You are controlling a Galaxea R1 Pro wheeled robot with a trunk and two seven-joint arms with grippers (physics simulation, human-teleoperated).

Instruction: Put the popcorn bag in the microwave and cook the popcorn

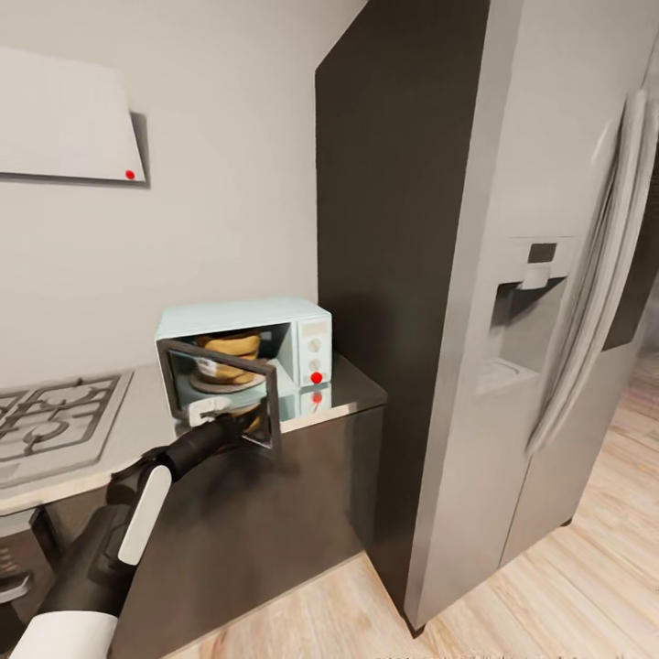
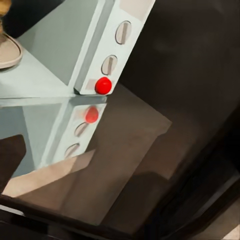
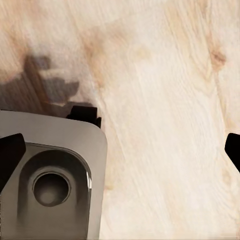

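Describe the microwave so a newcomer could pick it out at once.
Find the tall grey fridge with its dark side panel; the grey countertop butts against that panel. The microwave sits there, right of the gas hob: a small pale mint-blue box, door swung open, popcorn bag inside, red knob lowest on its panel.

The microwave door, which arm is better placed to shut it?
Left. Its claw is already at the open door in front of the popcorn bag; the right claw points at the floor.
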